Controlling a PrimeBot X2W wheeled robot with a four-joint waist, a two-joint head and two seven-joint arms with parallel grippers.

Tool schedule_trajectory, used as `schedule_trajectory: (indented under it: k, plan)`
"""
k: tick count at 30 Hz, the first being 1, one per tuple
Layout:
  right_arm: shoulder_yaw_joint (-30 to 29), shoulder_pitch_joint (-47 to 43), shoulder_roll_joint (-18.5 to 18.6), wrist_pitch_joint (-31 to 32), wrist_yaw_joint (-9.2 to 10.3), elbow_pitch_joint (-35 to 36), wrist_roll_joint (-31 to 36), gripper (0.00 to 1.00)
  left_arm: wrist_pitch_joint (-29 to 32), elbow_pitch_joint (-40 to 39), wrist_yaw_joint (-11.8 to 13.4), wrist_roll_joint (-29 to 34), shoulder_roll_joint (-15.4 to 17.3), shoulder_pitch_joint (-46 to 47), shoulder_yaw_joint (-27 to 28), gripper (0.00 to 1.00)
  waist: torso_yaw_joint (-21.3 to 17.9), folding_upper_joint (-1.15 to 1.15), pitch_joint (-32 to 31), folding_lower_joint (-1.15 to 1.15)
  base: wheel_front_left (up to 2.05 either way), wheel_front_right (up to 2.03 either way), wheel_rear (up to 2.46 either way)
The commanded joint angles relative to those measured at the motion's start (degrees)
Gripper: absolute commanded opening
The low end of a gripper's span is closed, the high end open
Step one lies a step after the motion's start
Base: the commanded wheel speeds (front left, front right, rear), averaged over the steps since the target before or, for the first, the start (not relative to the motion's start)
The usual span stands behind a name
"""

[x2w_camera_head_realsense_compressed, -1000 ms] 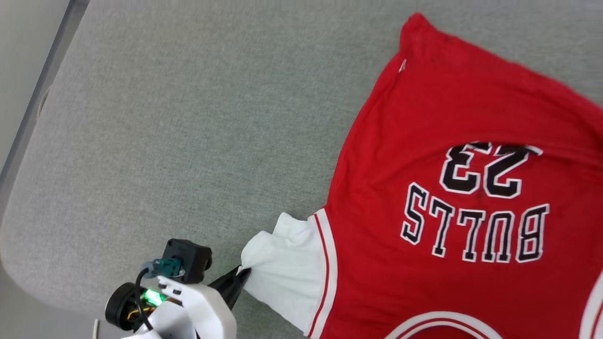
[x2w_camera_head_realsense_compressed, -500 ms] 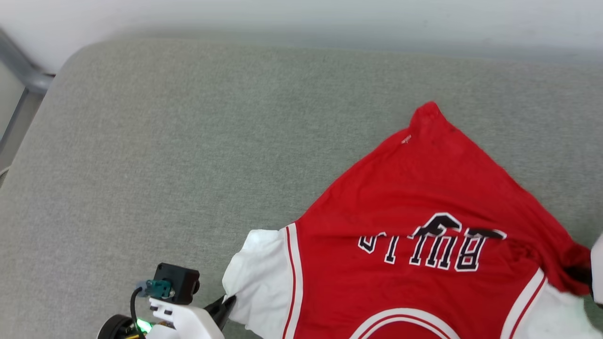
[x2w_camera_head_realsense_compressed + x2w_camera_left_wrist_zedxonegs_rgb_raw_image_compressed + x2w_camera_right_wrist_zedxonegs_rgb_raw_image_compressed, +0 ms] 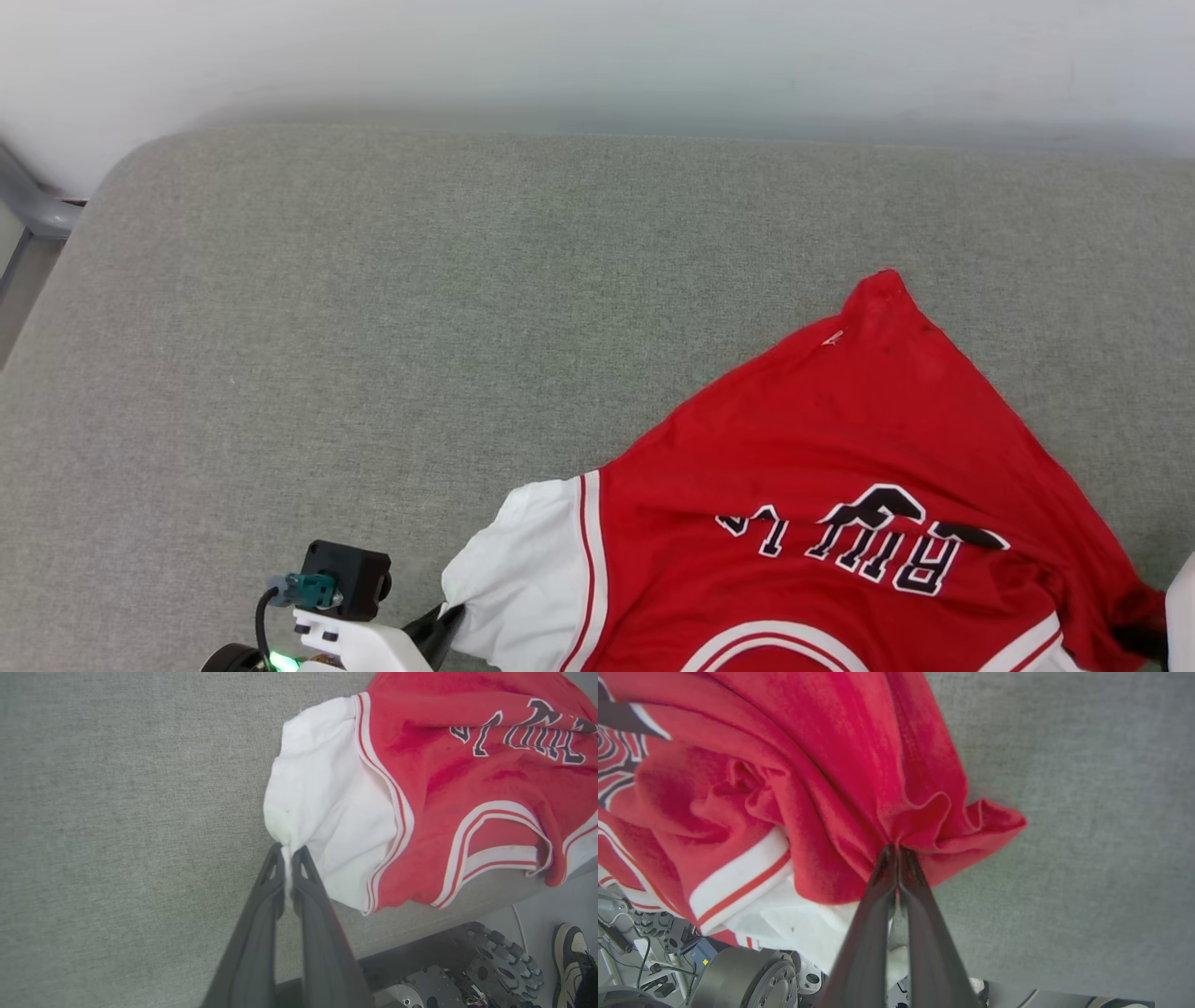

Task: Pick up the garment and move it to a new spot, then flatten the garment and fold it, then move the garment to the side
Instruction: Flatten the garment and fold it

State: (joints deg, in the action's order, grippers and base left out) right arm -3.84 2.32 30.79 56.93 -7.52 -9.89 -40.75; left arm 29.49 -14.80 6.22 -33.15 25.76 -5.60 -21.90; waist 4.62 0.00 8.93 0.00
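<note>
The garment lies on the near right part of the grey bench, its far hem corner pointing away and its collar end draped over the near edge toward the robot. The likeliest trouble is a lost hold; the left pincer is closed on only a thin twist at the corner of the white sleeve, and a hard or uneven pull could draw that scrap out from between the fingers. The right pincer is shut on a gathered bunch of red cloth, which is folded over part of the lettering; laid down like this, the shirt would probably keep that crease rather than spread flat. The overhanging cloth could also slide off or snag on the robot's base below. The left arm sits low at the near left, its fingers closed on the sleeve; the right fingers point across the bench into the bunch.
</note>
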Motion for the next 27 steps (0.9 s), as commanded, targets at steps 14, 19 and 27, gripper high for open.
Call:
schedule_trajectory:
  k: [14,19,27]
  plan:
    - [-0.58,7.53,4.67,5.7,0.06,10.95,-2.58,1.0,-0.27,-1.95,-0.86,0.45,0.13,1.77,-1.09,0.0,2.77,0.0,1.24,0.0,0.0,0.0,0.0]
    - [3.15,17.4,3.08,7.98,0.06,10.52,-0.94,1.0,0.4,-3.49,-1.18,1.28,-0.12,3.56,-2.42,0.0,6.48,0.0,5.12,0.0,0.0,0.0,0.0]
    - [7.69,29.95,0.8,8.97,0.06,1.88,5.37,1.0,0.61,-5.11,-1.59,1.69,-0.97,5.81,-3.45,0.0,11.21,0.0,9.81,0.0,0.0,0.0,0.0]
